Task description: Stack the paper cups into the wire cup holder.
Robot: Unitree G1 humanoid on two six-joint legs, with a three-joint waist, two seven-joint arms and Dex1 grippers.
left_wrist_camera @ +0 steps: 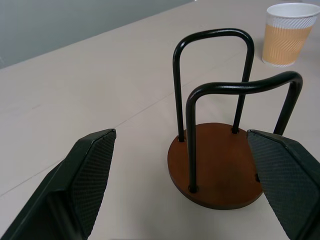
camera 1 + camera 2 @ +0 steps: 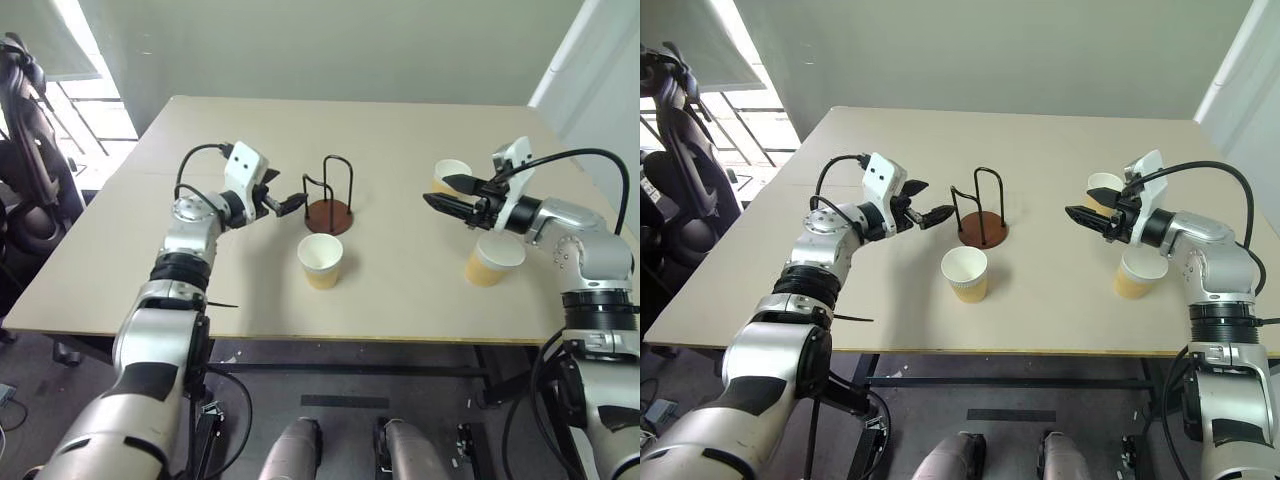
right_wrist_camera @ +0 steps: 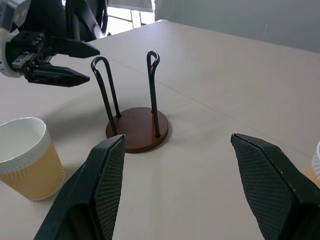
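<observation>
1. We see the wire cup holder (image 2: 329, 200) standing upright and empty near the middle of the surface (image 2: 400, 130), its brown disc base flat and its black loops rising from it.
2. The nearest paper cup (image 2: 320, 260) stands upright at about 6 o'clock from the holder, close to its base but apart from it.
3. Our left claw (image 2: 290, 203) hangs level at 9 o'clock from the holder, its fingers spread apart and holding nothing, the tips just short of the loops.
4. Our right claw (image 2: 446, 196) hangs well apart at 3 o'clock from the holder, fingers also spread and empty, pointing back toward it.
5. A second cup (image 2: 452, 176) stands just beyond the right claw, at roughly 1 o'clock from it; a third cup (image 2: 493, 260) stands at about 5 o'clock from it, partly under the wrist.
6. The left wrist view looks straight between the fingers at the holder, with one cup (image 1: 288, 33) beyond; neither finger touches the base.
7. The right wrist view adds the left claw (image 3: 80, 62) beyond the holder (image 3: 136, 125) and the nearest cup (image 3: 27, 157) beside it.
</observation>
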